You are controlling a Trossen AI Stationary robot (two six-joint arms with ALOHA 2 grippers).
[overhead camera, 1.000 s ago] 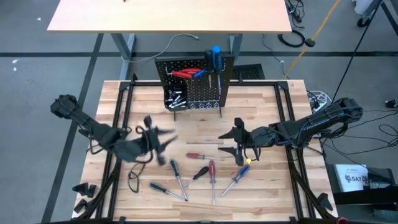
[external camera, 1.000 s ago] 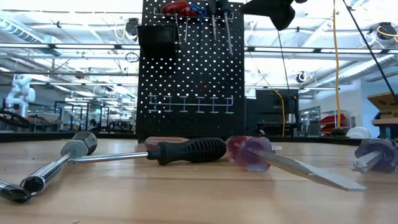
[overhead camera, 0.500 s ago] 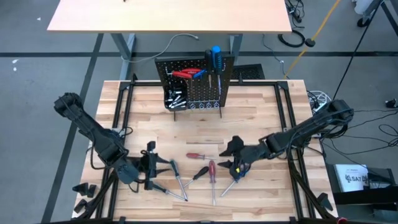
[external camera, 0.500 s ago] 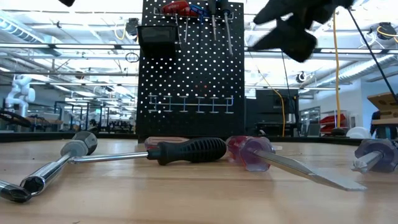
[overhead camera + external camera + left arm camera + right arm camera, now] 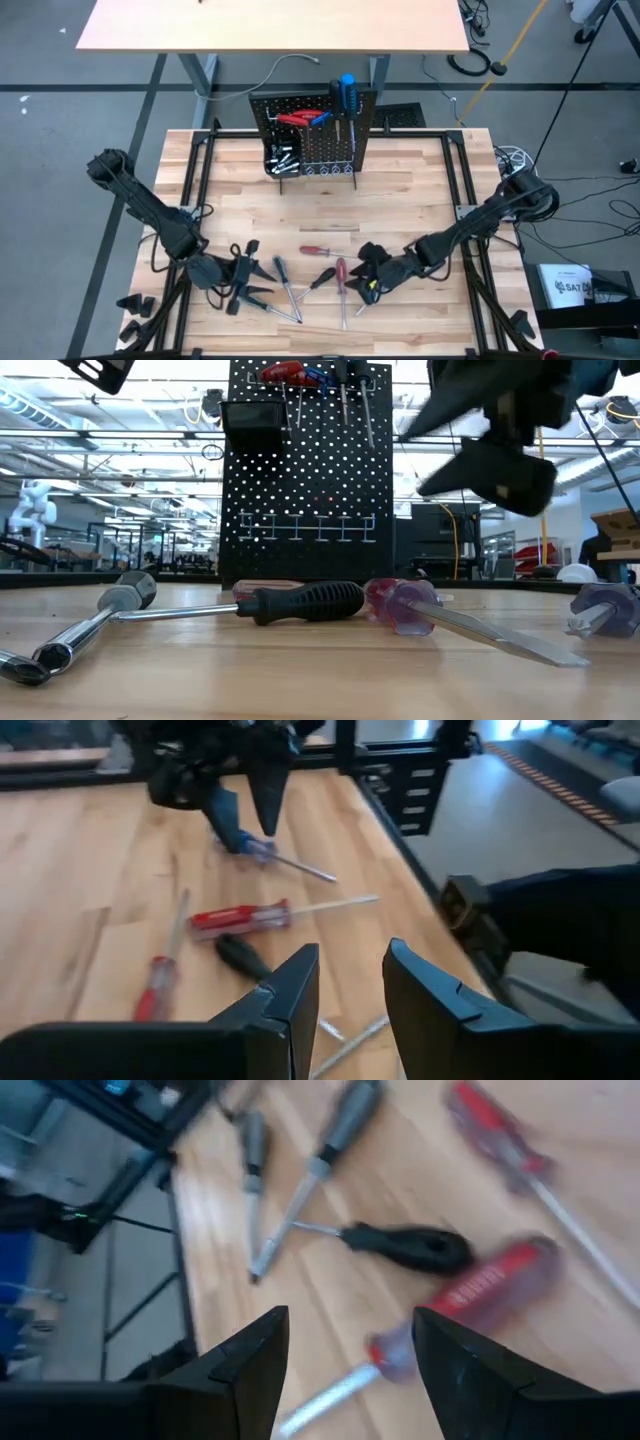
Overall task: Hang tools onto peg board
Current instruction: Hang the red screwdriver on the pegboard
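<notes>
Right gripper (image 5: 366, 281) dropped nearer tools (image 5: 310, 283), jaws apart.

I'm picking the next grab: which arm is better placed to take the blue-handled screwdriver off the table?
Right, probably. The right gripper hangs open beside the blue-handled screwdriver, fingers wide apart. The left gripper, also open and empty, sits across the table by the grey-handled tools, with the red screwdrivers between it and that screwdriver.

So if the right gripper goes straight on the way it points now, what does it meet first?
Probably the red-handled screwdriver, which lies between the open right gripper fingers; the black-handled screwdriver lies just beyond. Depth is unclear.
</notes>
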